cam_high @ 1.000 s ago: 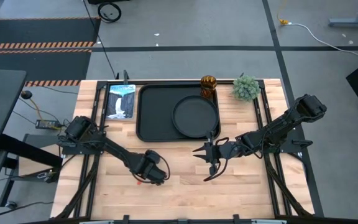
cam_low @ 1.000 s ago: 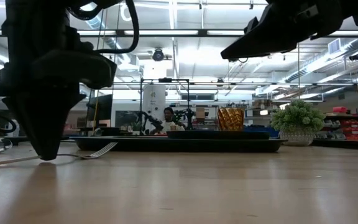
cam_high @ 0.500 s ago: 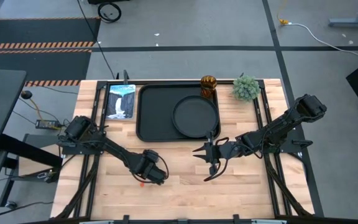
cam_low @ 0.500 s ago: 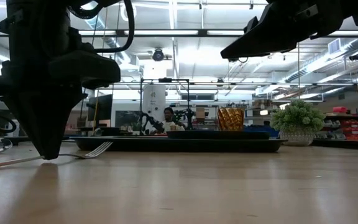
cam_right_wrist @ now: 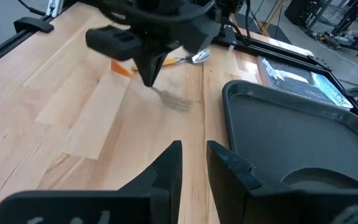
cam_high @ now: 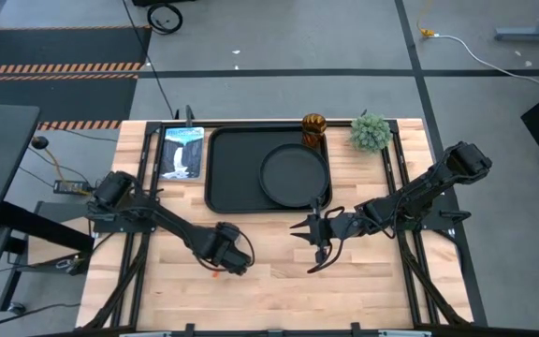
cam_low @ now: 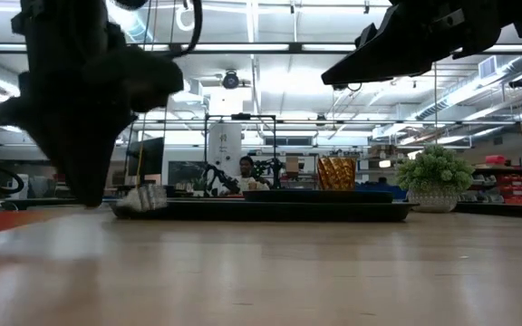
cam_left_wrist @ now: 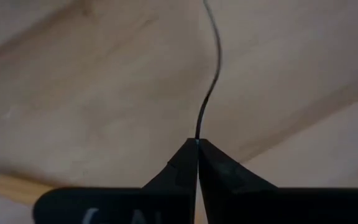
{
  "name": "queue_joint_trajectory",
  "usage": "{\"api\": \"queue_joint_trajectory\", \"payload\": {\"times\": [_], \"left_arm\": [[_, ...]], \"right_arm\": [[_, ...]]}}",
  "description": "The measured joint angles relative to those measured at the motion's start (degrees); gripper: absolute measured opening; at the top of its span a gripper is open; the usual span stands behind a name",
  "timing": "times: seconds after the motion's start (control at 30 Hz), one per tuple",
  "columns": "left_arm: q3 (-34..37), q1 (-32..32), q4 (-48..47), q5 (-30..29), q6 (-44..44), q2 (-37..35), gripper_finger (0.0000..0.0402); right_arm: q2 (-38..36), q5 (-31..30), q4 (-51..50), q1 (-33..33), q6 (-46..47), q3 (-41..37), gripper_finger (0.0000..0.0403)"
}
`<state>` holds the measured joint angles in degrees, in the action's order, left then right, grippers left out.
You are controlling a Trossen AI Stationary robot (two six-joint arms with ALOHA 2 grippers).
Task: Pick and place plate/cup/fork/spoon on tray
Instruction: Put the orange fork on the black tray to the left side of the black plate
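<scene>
My left pincer [cam_right_wrist: 149, 79] is clamped on the fork [cam_right_wrist: 166, 98], lifting; next, carry it to the tray [cam_high: 221, 183].

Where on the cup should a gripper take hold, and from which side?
Probably across the cup's upper wall, coming down from above. It stands upright at the tray's far right corner, with the plant close beside it and the plate in front.

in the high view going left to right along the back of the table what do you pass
picture card → tray → plate, lying in the tray's right half → cup at the tray's far right corner → small green plant
</scene>
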<state>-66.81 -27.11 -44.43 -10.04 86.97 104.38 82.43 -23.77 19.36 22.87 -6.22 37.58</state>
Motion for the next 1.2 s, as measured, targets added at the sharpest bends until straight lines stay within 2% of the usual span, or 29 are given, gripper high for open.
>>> {"api": "queue_joint_trajectory", "payload": {"times": [0.3,0.73,1.2], "left_arm": [[0.0,1.19,-0.91,-5.0,-0.96,-6.76,0.0014],[0.0,6.19,-0.79,-6.1,-9.16,-7.63,0.0005],[0.02,21.79,-1.84,-5.81,-24.76,-9.51,0.0007]], "right_arm": [[0.0,-0.05,0.33,0.0,-0.22,-0.02,0.008],[0.0,-0.15,0.37,0.0,-0.53,-0.02,0.008],[0.0,-1.05,0.09,-0.05,-1.16,-0.02,0.008]]}}
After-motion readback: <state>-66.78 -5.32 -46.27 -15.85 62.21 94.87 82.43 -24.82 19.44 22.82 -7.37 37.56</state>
